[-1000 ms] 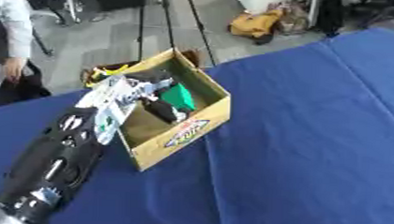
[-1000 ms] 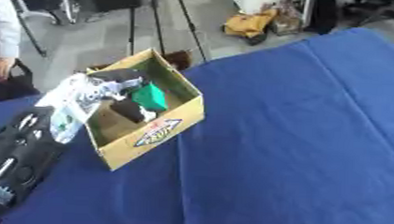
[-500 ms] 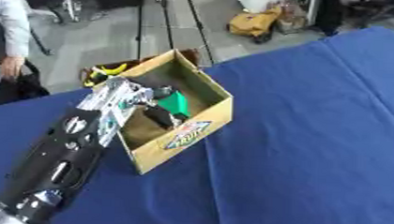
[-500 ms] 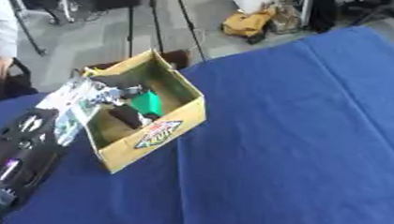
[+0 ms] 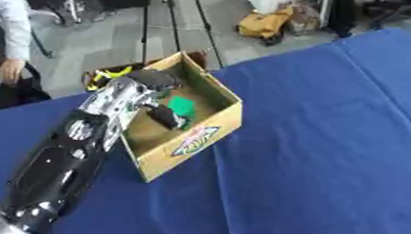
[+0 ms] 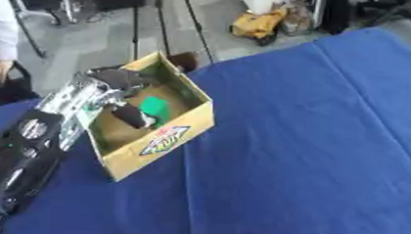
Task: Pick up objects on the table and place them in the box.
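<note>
We start at the fingers (image 5: pixel 164 116) of the left hand (image 5: pixel 141 94): the dark ones reach down into the open box (image 5: pixel 196 143), spread wide open, and we cannot tell whether they touch or pinch anything. Just beside them, on the box floor, lies a green object (image 5: pixel 183 106); its shape is too blurred for us to name, and we cannot say whether the fingers are in contact with it. The silver and black body of the hand sits over the box's left wall, and its arm (image 5: pixel 62 163) runs down toward the lower left corner across the tabletop (image 5: pixel 328 143).

The box is cardboard, open at the top, standing askew near the tabletop's far edge. On its near outer wall we see a printed label (image 6: pixel 162 140) in white, blue and yellow with a dash of red; there is lettering on it, but we cannot read it. A yellow and black item (image 5: pixel 107 75) shows just behind the box's far left corner, beyond the hand.

The tabletop is covered by a blue cloth. Past its edge lies a grey floor with tripod legs (image 5: pixel 195 20) and a yellow bag (image 5: pixel 268 23). A person's sleeve and hand (image 5: pixel 9 68) show at the far left edge, well apart from the box.

We see the right hand in neither view.
</note>
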Robot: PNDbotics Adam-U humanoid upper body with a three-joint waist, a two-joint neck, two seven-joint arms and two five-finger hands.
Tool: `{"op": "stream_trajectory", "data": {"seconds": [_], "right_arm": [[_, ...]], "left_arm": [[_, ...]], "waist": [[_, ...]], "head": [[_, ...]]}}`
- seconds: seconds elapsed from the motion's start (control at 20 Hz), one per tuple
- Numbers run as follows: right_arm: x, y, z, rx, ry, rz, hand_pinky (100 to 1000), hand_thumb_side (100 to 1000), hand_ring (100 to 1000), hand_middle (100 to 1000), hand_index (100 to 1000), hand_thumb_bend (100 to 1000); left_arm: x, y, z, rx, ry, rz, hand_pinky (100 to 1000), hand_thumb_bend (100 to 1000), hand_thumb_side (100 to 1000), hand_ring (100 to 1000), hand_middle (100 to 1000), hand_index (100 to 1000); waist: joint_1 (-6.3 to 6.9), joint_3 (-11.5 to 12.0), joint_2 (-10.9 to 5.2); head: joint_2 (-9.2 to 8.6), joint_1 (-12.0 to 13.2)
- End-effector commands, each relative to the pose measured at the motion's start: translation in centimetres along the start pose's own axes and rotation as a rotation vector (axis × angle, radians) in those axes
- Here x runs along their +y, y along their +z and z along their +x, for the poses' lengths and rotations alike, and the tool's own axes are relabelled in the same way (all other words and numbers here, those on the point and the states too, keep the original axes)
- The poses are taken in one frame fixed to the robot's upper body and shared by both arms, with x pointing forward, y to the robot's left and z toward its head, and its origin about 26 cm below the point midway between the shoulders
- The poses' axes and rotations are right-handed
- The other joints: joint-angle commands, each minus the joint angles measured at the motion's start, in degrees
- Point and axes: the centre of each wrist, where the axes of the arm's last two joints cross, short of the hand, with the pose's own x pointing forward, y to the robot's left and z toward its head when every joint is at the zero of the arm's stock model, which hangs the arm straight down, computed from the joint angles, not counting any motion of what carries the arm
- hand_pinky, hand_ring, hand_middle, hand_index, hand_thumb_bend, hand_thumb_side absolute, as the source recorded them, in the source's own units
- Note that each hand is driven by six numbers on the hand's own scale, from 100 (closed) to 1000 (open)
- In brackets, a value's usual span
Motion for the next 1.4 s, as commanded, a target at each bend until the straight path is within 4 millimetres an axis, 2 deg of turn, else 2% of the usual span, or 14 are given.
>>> {"op": "stream_trajectory", "data": {"seconds": [0.05, 0.25, 0.35, 0.4, 0.45, 0.5, 0.55, 0.6, 0.8, 0.95, 1.1, 1.4], "right_arm": [[-0.7, -0.4, 0.3, -0.019, 0.008, -0.021, 817, 990, 831, 818, 844, 100], [-0.8, -0.2, 0.2, -0.011, 0.012, -0.021, 817, 990, 831, 818, 844, 100], [-0.8, -0.2, 0.1, -0.006, 0.013, -0.022, 817, 989, 832, 819, 845, 100], [-0.8, -0.1, 0.0, -0.004, 0.014, -0.023, 817, 988, 832, 819, 845, 100], [-0.9, -0.1, 0.0, -0.003, 0.016, -0.026, 817, 988, 831, 819, 844, 100], [-0.9, -0.1, 0.0, -0.003, 0.017, -0.03, 817, 984, 831, 819, 845, 100], [-1.0, -0.1, -0.1, -0.003, 0.019, -0.037, 817, 981, 831, 819, 845, 100], [-1.1, 0.0, -0.2, -0.001, 0.019, -0.045, 816, 978, 828, 819, 846, 100], [-1.2, 0.3, -0.5, 0.008, 0.018, -0.068, 815, 975, 825, 821, 848, 100], [-1.3, 0.5, -0.7, 0.006, 0.013, -0.099, 818, 969, 824, 822, 848, 100], [-1.3, 0.7, -0.8, 0.001, 0.005, -0.134, 820, 961, 824, 822, 847, 100], [-1.3, 0.9, -1.1, -0.036, -0.029, -0.227, 814, 956, 828, 825, 848, 100]], "left_arm": [[2.1, 0.9, -1.8, 0.064, -0.063, 0.081, 928, 621, 714, 1000, 984, 1000], [4.0, 2.1, -2.8, 0.095, -0.104, 0.179, 923, 562, 729, 1000, 968, 1000], [5.4, 3.3, -3.5, 0.095, -0.095, 0.263, 908, 541, 767, 981, 949, 1000], [6.1, 4.1, -3.9, 0.089, -0.078, 0.31, 887, 529, 857, 954, 929, 1000], [7.1, 5.3, -4.4, 0.078, -0.046, 0.386, 881, 510, 897, 946, 922, 1000], [7.9, 6.6, -5.0, 0.067, -0.011, 0.465, 865, 480, 974, 924, 899, 1000], [8.6, 8.0, -5.5, 0.057, 0.029, 0.548, 848, 450, 1000, 904, 877, 986], [9.1, 9.4, -6.0, 0.046, 0.079, 0.624, 824, 409, 1000, 879, 854, 979], [10.1, 15.0, -7.1, -0.009, 0.285, 0.911, 783, 421, 1000, 845, 834, 1000], [9.6, 18.5, -7.0, -0.059, 0.428, 1.146, 746, 492, 1000, 820, 813, 993], [8.0, 20.5, -6.7, -0.102, 0.585, 1.294, 739, 516, 1000, 816, 821, 1000], [4.2, 20.6, -6.8, -0.197, 0.795, 1.373, 745, 499, 1000, 815, 826, 1000]], "waist": [[-0.94, 0.0, -1.51], [-1.31, 0.5, -2.05], [-1.54, 1.0, -2.45], [-1.66, 1.3, -2.64], [-1.83, 1.8, -2.87], [-2.0, 2.2, -3.06], [-2.18, 2.7, -3.22], [-2.39, 3.1, -3.38], [-3.28, 5.4, -4.44], [-4.33, 7.8, -5.44], [-5.57, 10.0, -6.27], [-8.28, 12.9, -6.93]], "head": [[-0.16, 0.1], [0.36, -0.2], [0.98, -0.7], [1.43, -1.0], [2.14, -1.4], [2.77, -1.8], [3.38, -2.3], [3.94, -2.8], [6.46, -3.7], [8.83, -4.4], [11.26, -5.1], [13.09, -5.3]]}}
